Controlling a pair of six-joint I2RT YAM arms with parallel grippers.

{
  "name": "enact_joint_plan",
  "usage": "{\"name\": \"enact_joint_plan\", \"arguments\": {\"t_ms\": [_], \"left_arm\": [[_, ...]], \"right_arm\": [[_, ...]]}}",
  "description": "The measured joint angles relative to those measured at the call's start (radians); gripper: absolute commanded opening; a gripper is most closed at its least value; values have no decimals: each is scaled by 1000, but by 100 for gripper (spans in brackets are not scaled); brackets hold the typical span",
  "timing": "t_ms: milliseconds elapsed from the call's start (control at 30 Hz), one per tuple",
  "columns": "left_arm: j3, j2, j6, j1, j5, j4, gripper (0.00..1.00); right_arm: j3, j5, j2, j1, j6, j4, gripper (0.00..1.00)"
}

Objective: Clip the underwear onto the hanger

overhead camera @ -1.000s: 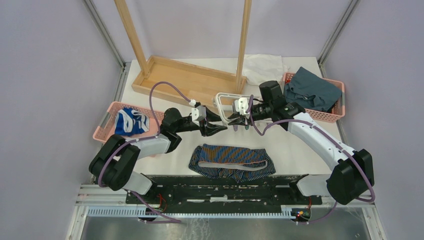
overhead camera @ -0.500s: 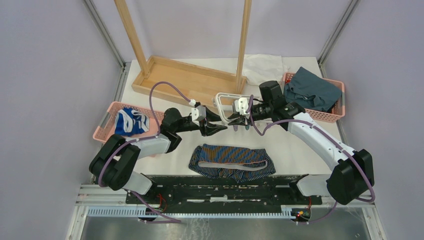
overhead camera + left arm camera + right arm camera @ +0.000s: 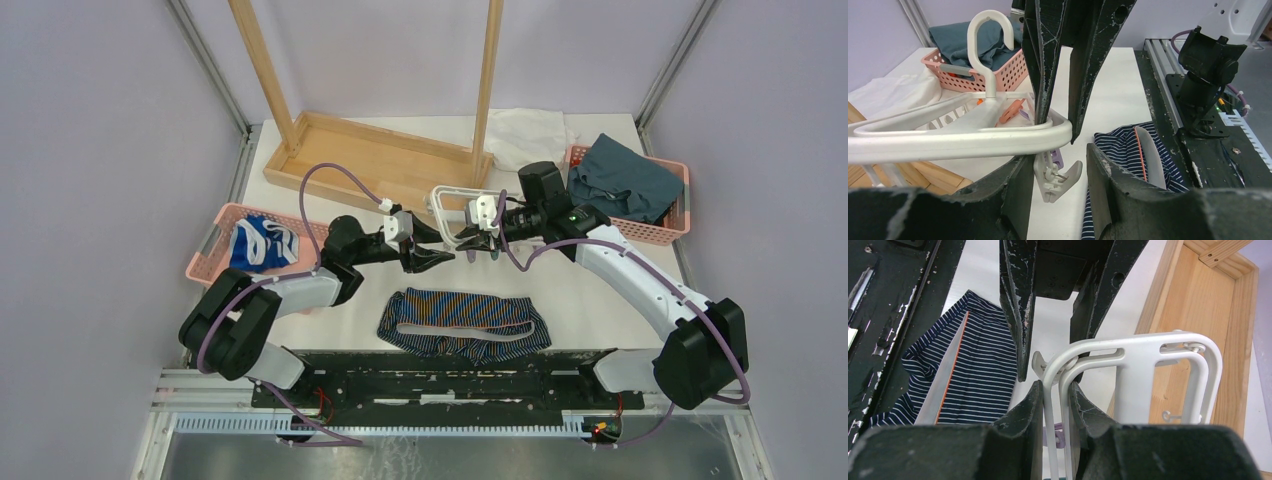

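Desk (image 3: pixel 600 290): white, and it carries everything. Both arms reach in from its near edge and meet over the middle.
Wooden rack (image 3: pixel 380 160): stands at the far edge, left of centre, and is not in use.
Underwear (image 3: pixel 465 322): lies flat and spread out near the middle of the near edge, waistband up. Nothing holds it, and it sits below and apart from both tools.
Hanger (image 3: pixel 450 200): held in the air above the middle of the desk, frame roughly level and hook up.
Right tool (image 3: pixel 470 243): closed narrowly on a rail of the white frame near one corner, and carrying the hanger.
Left tool (image 3: pixel 441 256): about half open and holding nothing. Its fingers sit under the frame, one on each side of a hanging clip.
White clip (image 3: pixel 1055 175): dangles from the frame rail between the left tool's fingers with its mouth closed. I cannot tell whether the pads touch it.
Step in hand: probably lining the left tool up on a clip, with no cloth clipped yet.
Next move: likely squeeze the clip's tails to open its mouth. The waistband must also be brought up to the hanger, and with the right tool busy holding the frame, that is the awkward part.
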Motion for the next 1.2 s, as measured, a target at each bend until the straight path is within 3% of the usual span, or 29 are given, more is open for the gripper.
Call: {"name": "enact_joint_plan", "arguments": {"t_ms": [100, 300, 500, 600, 1200], "left_arm": [[0, 0, 0, 0, 0, -6, 49], [0, 0, 0, 0, 0, -14, 36], [6, 0, 0, 1, -2, -17, 11], [13, 0, 1, 5, -6, -35, 3], [39, -31, 58, 3, -72, -294, 3]], "right_arm": [[0, 0, 0, 0, 0, 0, 0], [0, 0, 0, 0, 0, -1, 0], [-2, 0, 0, 0, 0, -8, 0], [-2, 0, 0, 0, 0, -8, 0], [-18, 26, 56, 1, 56, 16, 0]]}}
